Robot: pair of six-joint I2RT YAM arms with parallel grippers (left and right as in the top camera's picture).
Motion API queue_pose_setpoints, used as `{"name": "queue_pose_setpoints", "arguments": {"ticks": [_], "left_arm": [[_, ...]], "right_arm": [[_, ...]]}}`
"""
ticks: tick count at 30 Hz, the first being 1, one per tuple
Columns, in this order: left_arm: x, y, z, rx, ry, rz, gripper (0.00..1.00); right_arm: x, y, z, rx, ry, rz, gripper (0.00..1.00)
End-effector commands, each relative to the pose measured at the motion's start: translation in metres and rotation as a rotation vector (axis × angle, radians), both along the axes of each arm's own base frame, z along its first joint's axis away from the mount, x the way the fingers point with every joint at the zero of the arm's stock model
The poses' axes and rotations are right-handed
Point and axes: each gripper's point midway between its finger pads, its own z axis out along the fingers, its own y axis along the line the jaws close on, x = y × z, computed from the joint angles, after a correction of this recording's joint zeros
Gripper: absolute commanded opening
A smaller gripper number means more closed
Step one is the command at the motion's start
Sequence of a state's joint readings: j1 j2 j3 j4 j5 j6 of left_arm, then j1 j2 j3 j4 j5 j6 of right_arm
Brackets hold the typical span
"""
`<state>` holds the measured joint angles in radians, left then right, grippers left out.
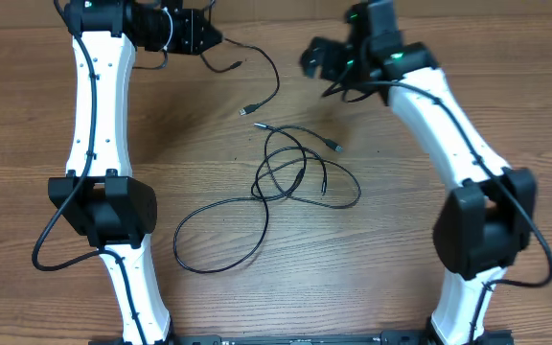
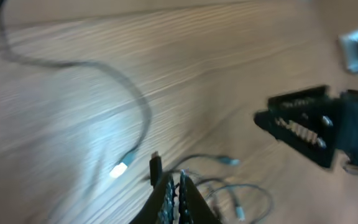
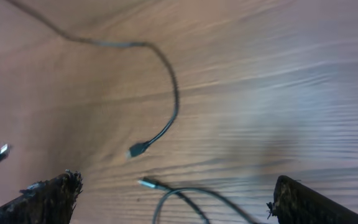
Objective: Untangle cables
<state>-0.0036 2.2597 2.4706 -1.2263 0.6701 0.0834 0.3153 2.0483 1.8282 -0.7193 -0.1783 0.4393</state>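
No readable text, labels or numbers

Left claw [image 1: 214,38] sits pinched shut near the far edge of the bench [image 1: 381,278]; right claw [image 1: 312,57] gapes wide, facing it.

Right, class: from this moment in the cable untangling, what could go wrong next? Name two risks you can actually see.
One: the looped cables cross one another several times, so pulling one strand could tighten them into a knot. Two: the right gripper, jaws wide open, hangs above the lone cable's plug and a silver plug close beside it; it might close on both.
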Motion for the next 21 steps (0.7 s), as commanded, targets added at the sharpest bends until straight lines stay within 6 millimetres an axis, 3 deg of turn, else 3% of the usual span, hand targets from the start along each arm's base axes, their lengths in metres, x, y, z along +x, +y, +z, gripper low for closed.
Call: {"name": "queue_pose_setpoints", "arguments": {"ticks": [1, 11, 21], "left_arm": [[0.006, 0.045, -0.024, 0.225, 0.046, 0.164, 0.04], [-0.007, 0.106, -0.046, 0.552, 0.129, 0.326, 0.04], [-0.010, 0.109, -0.048, 0.568, 0.140, 0.328, 0.04]], "right_arm": [[-0.002, 0.025, -0.028, -0.026, 0.029, 0.019, 1.00], [-0.006, 0.070, -0.076, -0.136, 0.012, -0.016, 1.00], [-0.002, 0.091, -0.108, -0.207, -0.037, -0.081, 0.98]]}}
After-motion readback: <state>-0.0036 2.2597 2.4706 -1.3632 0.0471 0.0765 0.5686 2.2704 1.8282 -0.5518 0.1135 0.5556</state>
